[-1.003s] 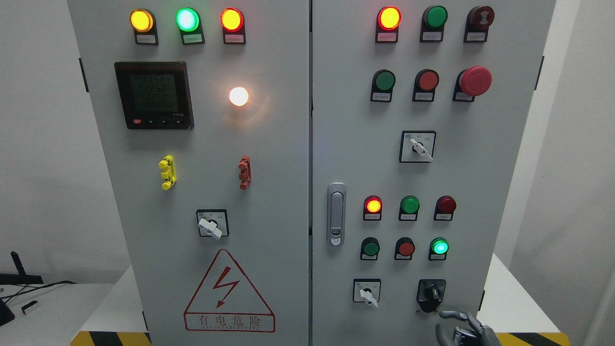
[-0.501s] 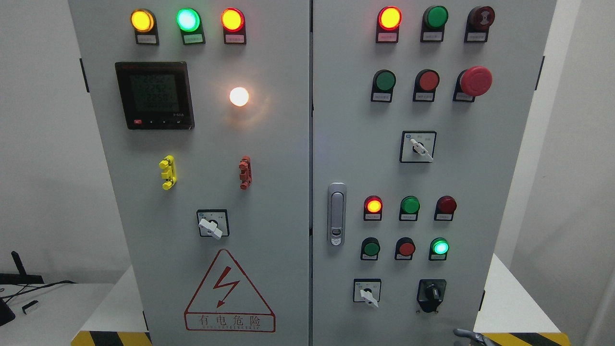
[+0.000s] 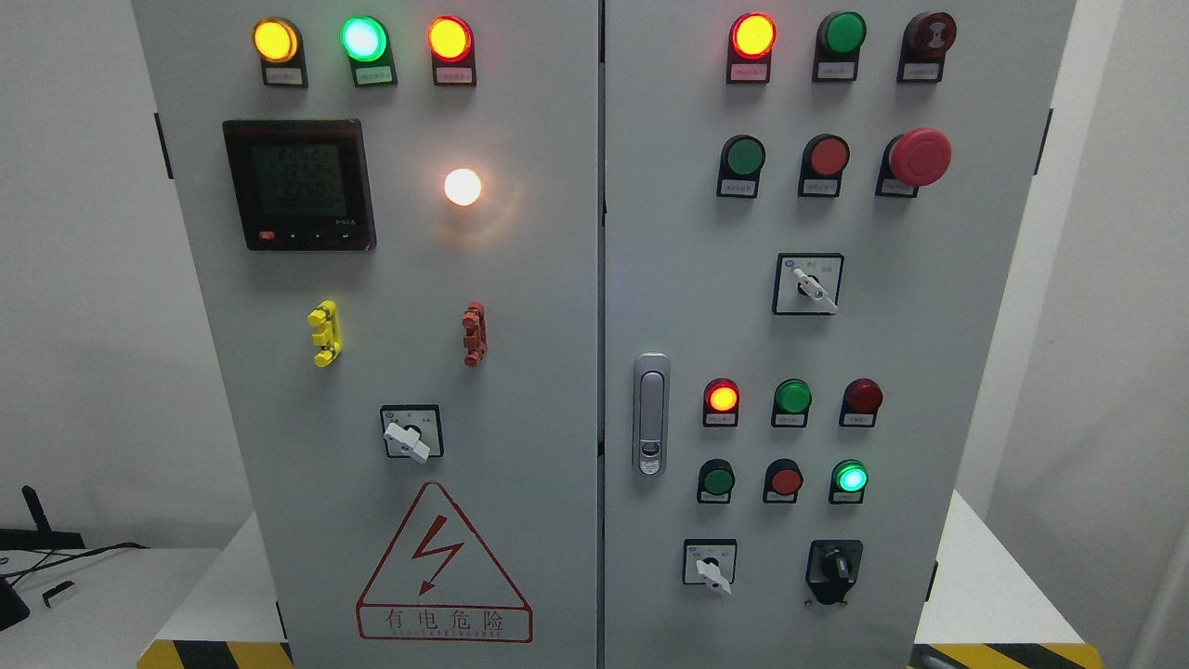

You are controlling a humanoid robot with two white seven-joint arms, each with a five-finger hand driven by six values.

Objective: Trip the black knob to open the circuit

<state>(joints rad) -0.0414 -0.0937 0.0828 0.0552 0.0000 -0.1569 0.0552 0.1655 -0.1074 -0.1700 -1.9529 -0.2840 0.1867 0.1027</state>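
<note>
The black knob (image 3: 834, 567) sits at the lower right of the grey cabinet's right door (image 3: 929, 307), on a black square base, with its handle standing roughly upright. Nothing touches it. Neither of my hands shows in the head view, and no arm comes in from either side. To the knob's left is a white selector switch (image 3: 711, 565) on a white plate, pointing down and to the right.
Above the knob are a lit green lamp (image 3: 850, 478), a red button (image 3: 785, 480) and a green button (image 3: 717, 480). A silver door latch (image 3: 650, 413) stands by the centre seam. A red mushroom stop button (image 3: 918, 156) sticks out higher up. Yellow-black tape (image 3: 1012, 655) marks the table edge.
My right hand, seen just below the black knob a second ago, has dropped down and left the picture at the bottom edge. The knob and lamps look unchanged.
</note>
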